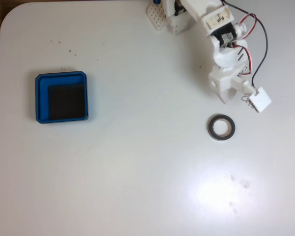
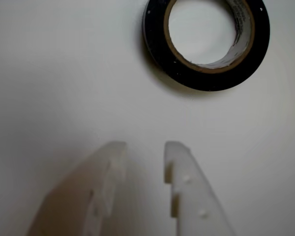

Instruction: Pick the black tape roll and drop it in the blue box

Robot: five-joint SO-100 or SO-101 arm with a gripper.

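The black tape roll (image 1: 211,129) lies flat on the white table at the right, its pale inner rim around a wide hole. In the wrist view the tape roll (image 2: 155,44) sits at the top, a little right of centre, cut off by the upper edge. My gripper (image 2: 145,147) hovers short of it, jaws slightly apart with only bare table between them. From the fixed view the white arm (image 1: 225,83) reaches down from the top edge, and its tip ends just above the ring. The blue box (image 1: 42,101), with its black floor, stands far to the left.
The arm's base (image 1: 169,17) is at the table's top edge, with red and black wires (image 1: 258,46) looping along the arm. The table's rounded corner (image 1: 10,14) and left edge are near the box. Small specks dot the surface.
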